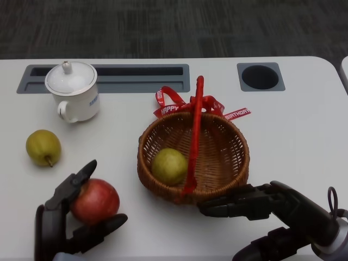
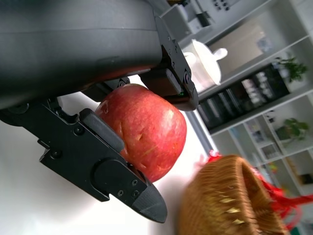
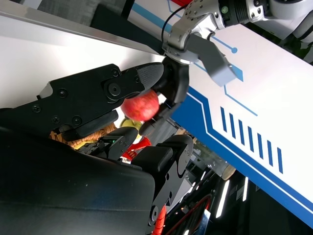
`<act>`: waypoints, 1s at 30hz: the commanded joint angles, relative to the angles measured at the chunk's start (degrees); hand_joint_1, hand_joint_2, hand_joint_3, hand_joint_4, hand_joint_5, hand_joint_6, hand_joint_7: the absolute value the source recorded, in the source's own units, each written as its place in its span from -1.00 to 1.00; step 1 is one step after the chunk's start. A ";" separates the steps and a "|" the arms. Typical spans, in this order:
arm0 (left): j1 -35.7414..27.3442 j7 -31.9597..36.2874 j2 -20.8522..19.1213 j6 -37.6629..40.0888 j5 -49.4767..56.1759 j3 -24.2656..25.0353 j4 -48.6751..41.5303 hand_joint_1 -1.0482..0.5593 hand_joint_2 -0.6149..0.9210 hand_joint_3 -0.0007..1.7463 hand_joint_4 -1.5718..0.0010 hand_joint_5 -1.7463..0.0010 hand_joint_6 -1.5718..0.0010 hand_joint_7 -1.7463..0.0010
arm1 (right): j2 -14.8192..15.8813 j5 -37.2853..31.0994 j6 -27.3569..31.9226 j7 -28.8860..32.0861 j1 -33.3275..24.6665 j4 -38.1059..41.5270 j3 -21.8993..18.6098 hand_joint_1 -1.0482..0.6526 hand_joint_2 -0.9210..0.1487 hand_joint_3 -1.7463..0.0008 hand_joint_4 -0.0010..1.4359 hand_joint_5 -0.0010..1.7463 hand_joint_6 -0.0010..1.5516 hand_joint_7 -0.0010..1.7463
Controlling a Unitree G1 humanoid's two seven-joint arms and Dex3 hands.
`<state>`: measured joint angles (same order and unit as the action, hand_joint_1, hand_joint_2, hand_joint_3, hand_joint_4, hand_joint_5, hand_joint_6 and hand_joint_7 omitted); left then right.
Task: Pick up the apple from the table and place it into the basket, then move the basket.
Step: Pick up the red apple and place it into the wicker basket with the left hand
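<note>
A red apple (image 1: 94, 201) sits at the table's front left, gripped between the fingers of my left hand (image 1: 73, 217). The left wrist view shows the apple (image 2: 144, 129) clamped between black fingers (image 2: 115, 183), with the wicker basket (image 2: 230, 200) close beyond it. The basket (image 1: 228, 141) with its red handle (image 1: 194, 136) stands in the middle of the table and holds a yellow-green fruit (image 1: 168, 166). My right hand (image 1: 272, 209) lies just in front of the basket's near right rim, fingers stretched toward it and holding nothing. In the right wrist view the apple (image 3: 141, 106) shows past my right hand's fingers (image 3: 98, 95).
A yellow-green pear (image 1: 43, 147) lies at the left of the table. A white lidded mug (image 1: 73, 89) stands at the back left, before a grey slot (image 1: 136, 79). A round black hole (image 1: 260, 76) sits at the back right. A red birthday ribbon (image 1: 228, 113) trails behind the basket.
</note>
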<state>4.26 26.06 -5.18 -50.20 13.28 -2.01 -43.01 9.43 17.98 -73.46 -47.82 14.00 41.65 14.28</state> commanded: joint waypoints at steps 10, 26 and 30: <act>-4.80 -2.85 0.15 5.13 3.23 2.88 26.60 0.10 0.91 -1.00 -0.63 0.97 -0.37 0.98 | -0.14 0.01 -0.95 0.19 -0.10 1.10 -0.09 -0.22 -1.00 0.97 0.00 -0.99 -0.18 -0.99; 1.73 -18.58 -0.72 19.20 -2.17 0.88 46.09 0.05 0.90 -0.99 -0.68 0.98 -0.39 1.00 | -0.64 -0.48 -1.07 -0.04 -0.01 1.44 0.70 -0.21 -1.00 0.93 0.00 -0.99 -0.17 -0.99; 5.28 -21.51 -0.43 21.40 -2.96 -0.03 43.66 0.02 0.90 -0.99 -0.68 0.98 -0.39 1.00 | -0.64 -0.57 -0.88 0.07 -0.24 1.15 0.88 -0.21 -1.00 0.92 0.00 -1.00 -0.17 -0.99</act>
<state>7.86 5.45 -5.07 -29.50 11.46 -2.04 1.14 8.32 17.19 -74.14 -47.86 13.95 43.01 15.21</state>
